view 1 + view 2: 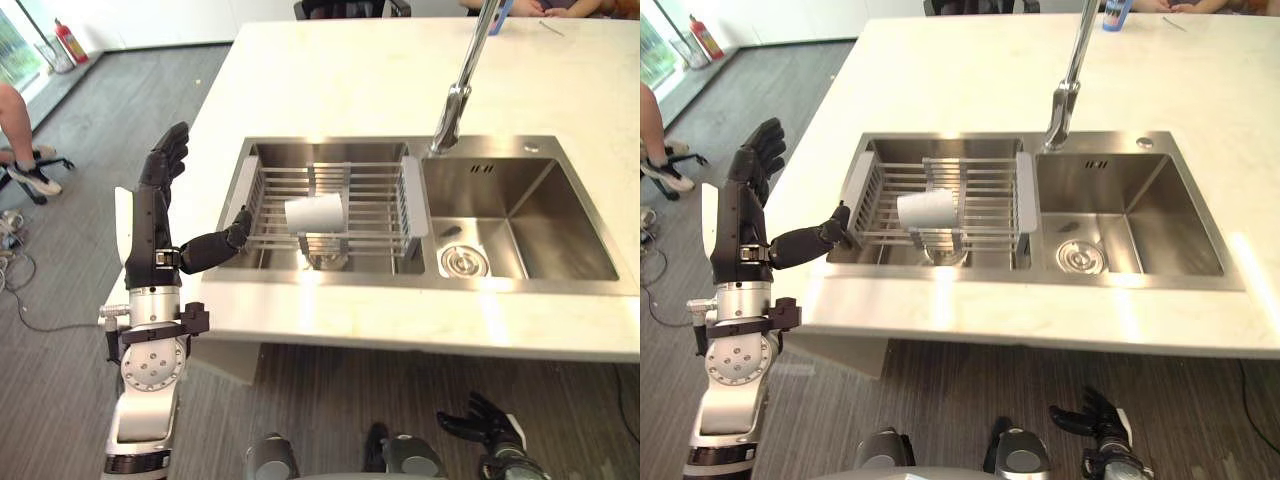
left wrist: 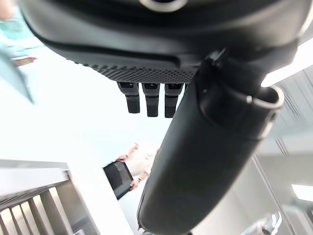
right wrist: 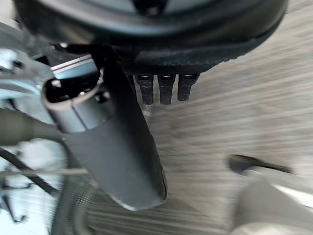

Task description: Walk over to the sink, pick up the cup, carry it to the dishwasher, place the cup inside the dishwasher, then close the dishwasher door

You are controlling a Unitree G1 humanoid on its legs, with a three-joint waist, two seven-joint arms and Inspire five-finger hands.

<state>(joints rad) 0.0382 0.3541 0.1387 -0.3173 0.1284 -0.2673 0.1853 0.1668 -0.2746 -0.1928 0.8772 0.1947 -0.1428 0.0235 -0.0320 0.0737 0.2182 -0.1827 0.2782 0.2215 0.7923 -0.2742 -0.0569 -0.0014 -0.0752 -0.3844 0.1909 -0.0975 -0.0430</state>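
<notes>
Facing the pale counter [image 1: 330, 80] and sink [image 1: 535, 205], left robot hand [image 1: 152, 220] and right robot hand [image 1: 488, 420] are open.

Kitchen: pale counter [image 1: 330, 80], steel double sink [image 1: 520, 215], tall faucet [image 1: 462, 80].

Both eye views look steeply down, sharing the sink [image 1: 540, 220]; wrist views peer close-up.

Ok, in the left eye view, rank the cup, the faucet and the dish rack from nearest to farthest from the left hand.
1. Dish rack: its left end is right by the thumb of the left hand.
2. Cup: on the middle of the rack.
3. Faucet: farthest right, past the rack's right end.
</notes>
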